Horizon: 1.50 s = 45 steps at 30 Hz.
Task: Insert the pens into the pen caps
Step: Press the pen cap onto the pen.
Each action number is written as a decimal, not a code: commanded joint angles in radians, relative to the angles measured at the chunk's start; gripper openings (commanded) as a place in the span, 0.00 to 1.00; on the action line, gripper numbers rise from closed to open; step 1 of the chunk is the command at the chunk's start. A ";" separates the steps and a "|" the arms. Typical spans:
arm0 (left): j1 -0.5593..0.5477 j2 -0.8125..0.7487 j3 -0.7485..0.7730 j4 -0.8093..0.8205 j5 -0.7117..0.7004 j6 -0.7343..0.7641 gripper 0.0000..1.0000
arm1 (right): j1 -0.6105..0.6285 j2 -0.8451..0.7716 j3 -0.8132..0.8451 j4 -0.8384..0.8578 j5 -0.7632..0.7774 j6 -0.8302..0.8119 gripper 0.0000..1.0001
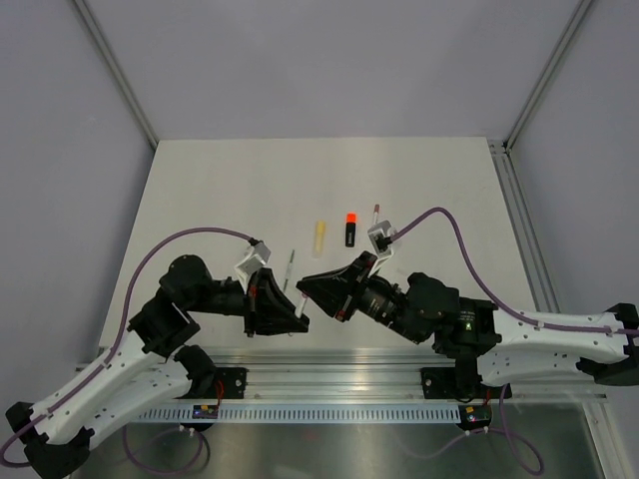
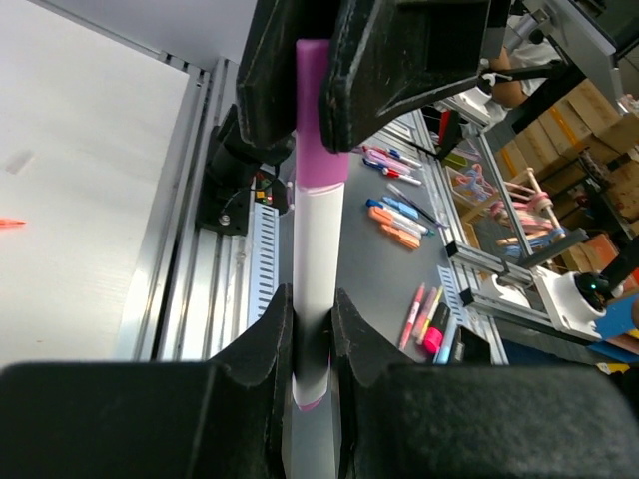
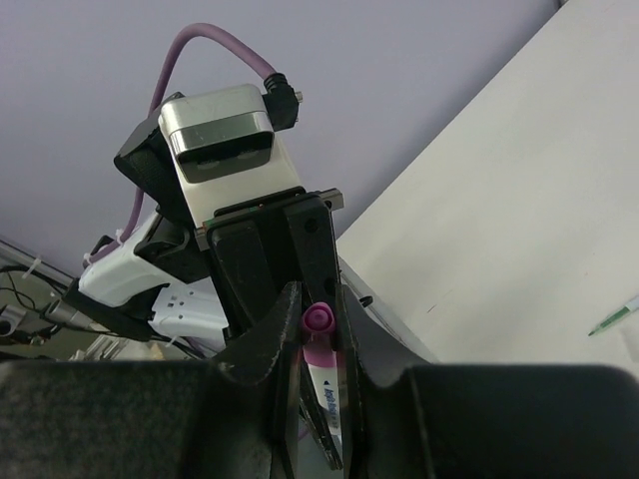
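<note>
At the near edge of the table (image 1: 200, 200), the left gripper (image 2: 312, 319) is clamping tight on a white pen (image 2: 318, 249) by its barrel, and the right gripper (image 2: 321, 100) is pinching its purple cap (image 2: 319, 140). A yellow highlighter (image 1: 319, 233) and a black highlighter (image 1: 350, 229) are lying farther back.

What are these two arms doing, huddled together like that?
They hold one white pen between them over the table. The left gripper clamps the barrel, and the right gripper is closed on the purple cap, apparently fitting pen and cap together. A pale yellow highlighter and a black highlighter lie beyond.
</note>
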 commanded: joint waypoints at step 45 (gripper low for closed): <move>0.253 0.042 0.243 0.239 -0.110 0.009 0.00 | 0.309 0.236 -0.137 -0.448 -0.104 0.329 0.00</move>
